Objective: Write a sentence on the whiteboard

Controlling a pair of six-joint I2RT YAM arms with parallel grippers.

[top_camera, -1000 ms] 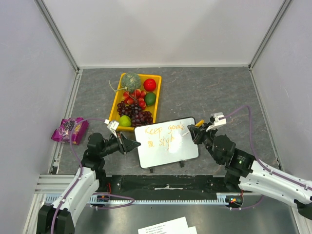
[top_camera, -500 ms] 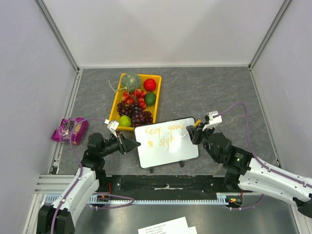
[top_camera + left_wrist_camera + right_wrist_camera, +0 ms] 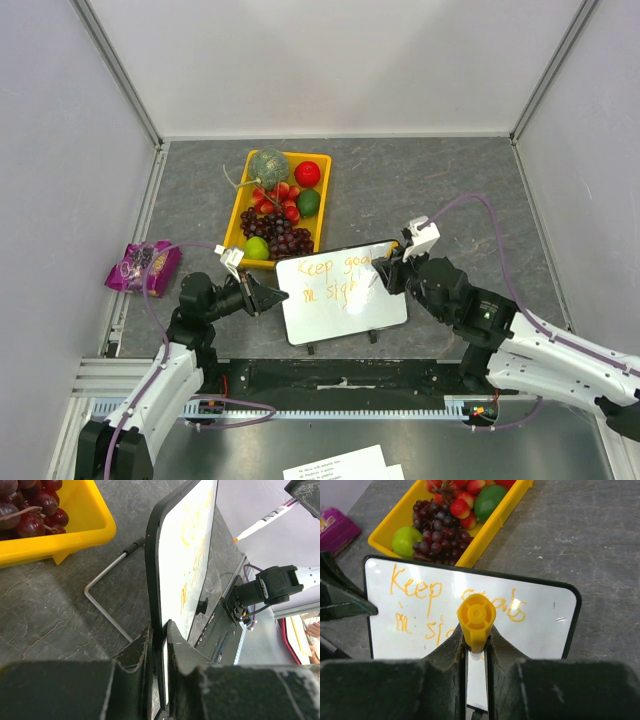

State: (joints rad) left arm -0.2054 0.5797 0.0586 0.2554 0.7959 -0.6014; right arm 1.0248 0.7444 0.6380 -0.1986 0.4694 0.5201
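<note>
The left jaws pinched the left edge of the small, dark-framed glossy white whiteboard [image 3: 345, 300]; the right jaws pinched a yellow-capped marker [image 3: 476, 616] before its face. The board, bearing the orange handwritten sentence [image 3: 417, 587], stood propped on the grey tabletop [image 3: 450, 190] beside a yellow fruit tray [image 3: 237, 212]

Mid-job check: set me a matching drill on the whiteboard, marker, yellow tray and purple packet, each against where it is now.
1 whiteboard
2 marker
3 yellow tray
4 purple packet

A lying far left, apart from the rest
B gripped in the right jaws
C left edge pinched by the left jaws
D beyond the board, holding fruit

Pairs: 1-C, 2-B, 3-D, 4-A
</note>
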